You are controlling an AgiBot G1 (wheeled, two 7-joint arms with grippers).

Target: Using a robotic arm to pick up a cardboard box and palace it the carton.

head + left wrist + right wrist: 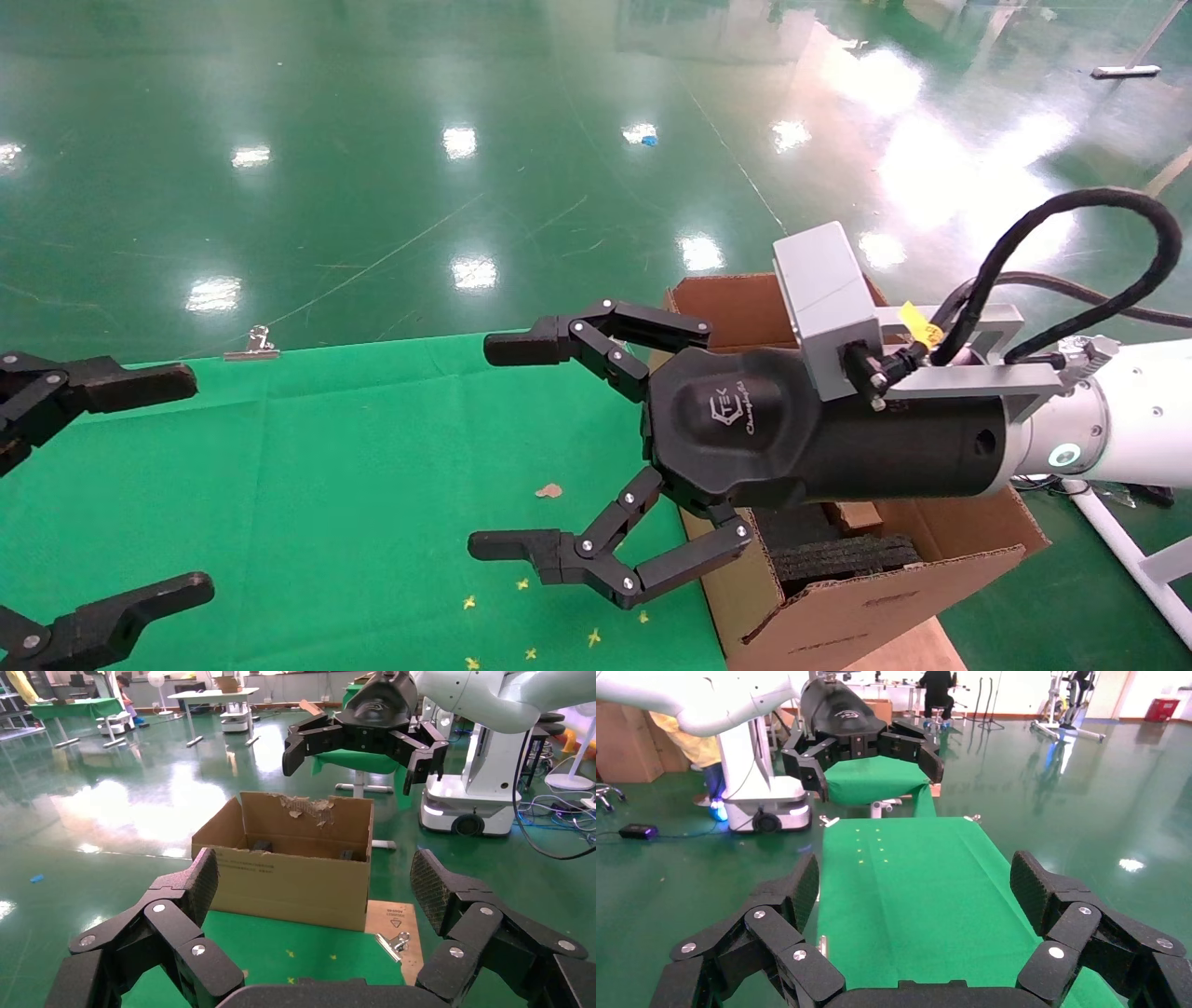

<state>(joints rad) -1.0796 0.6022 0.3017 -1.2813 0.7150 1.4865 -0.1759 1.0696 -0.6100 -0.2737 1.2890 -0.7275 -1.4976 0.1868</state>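
Observation:
My right gripper (498, 447), on the white arm with the green ring, hangs open and empty over the green table, just left of the carton (838, 615). Its own view (916, 881) shows only green cloth between the pads. The carton is large and brown, with torn flaps and black foam (838, 559) inside; it also shows in the left wrist view (295, 874). A small brown cardboard piece (857, 515), seemingly the cardboard box, lies inside the carton, mostly hidden under the gripper body. My left gripper (186, 485) is parked open at the table's left edge.
The table is covered in green cloth (326, 466) with small yellow marks (521, 584) and a brown scrap (548, 490). A metal binder clip (251, 345) holds the far edge. A brown board (393, 917) lies beside the carton. A white stand (1117, 550) is at the right.

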